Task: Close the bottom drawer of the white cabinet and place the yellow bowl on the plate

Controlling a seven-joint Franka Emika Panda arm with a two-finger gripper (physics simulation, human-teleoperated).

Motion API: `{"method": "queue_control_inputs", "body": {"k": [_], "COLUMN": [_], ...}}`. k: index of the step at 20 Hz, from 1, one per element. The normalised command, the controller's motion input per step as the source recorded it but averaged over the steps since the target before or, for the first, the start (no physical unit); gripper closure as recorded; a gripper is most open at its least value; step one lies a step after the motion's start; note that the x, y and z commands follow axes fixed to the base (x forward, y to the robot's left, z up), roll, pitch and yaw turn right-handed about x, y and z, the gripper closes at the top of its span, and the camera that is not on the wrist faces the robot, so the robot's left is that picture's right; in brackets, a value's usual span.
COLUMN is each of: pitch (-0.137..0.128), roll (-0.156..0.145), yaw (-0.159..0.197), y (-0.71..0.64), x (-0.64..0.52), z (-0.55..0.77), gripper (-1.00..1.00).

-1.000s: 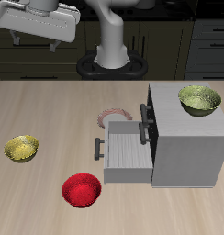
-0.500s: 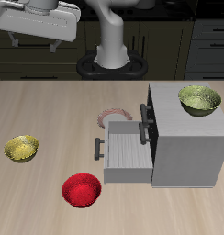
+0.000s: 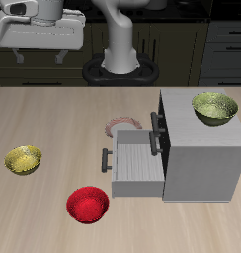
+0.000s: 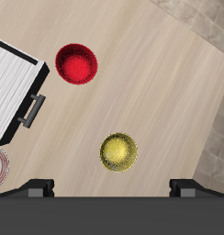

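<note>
While the gripper (image 3: 40,51) hangs high above the table (image 3: 53,124), roughly over the yellow bowl, nothing sits between its fingers; the wrist view shows the two fingertips (image 4: 34,189) set wide apart with only bare tabletop between them. Jaws spread wide, empty.

Exterior view, clock directions taken from the table's centre:
- white cabinet (image 3: 201,148) at about 3 o'clock, largest item on the table.
- bottom drawer (image 3: 135,163) pulled out of the cabinet's front face, open, ribbed floor visible; its dark bar handle (image 3: 106,161) faces away from the cabinet body. Drawer above it appears flush with the cabinet front.
- olive-green bowl (image 3: 214,107) sits on the cabinet's top.
- plate (image 3: 122,126) at about 12 o'clock, farther back than the open drawer and just beside it; partly hidden behind the drawer, only the pinkish rim arc shows clearly.
- yellow bowl (image 3: 24,159) at about 9 o'clock, upright on the table, well apart from plate and cabinet.
- red bowl (image 3: 88,205) at about 6 o'clock, near the table's front edge, near the drawer's handle end but not touching.

Wrist view: yellow bowl (image 4: 118,151) lies between the two fingertips' lines but far below them; red bowl (image 4: 76,64) beyond it; drawer corner and handle (image 4: 31,110) visible, plate's rim (image 4: 0,169) just showing at the frame edge.
</note>
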Motion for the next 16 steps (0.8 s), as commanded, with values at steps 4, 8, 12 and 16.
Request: {"method": "queue_control_inputs", "body": {"k": [4, 8, 12, 16], "pitch": [-0.029, -0.067, -0.110, -0.007], "roll": [-0.025, -0.016, -0.029, 0.028], "yaw": [0.336, 0.284, 0.327, 0.137], "y": [0.08, 0.08, 0.09, 0.13], "x": [0.01, -0.03, -0.01, -0.01], "z": [-0.09, -0.03, 0.02, -0.05], "gripper": [-1.00, -1.00, -1.00, -1.00]}}
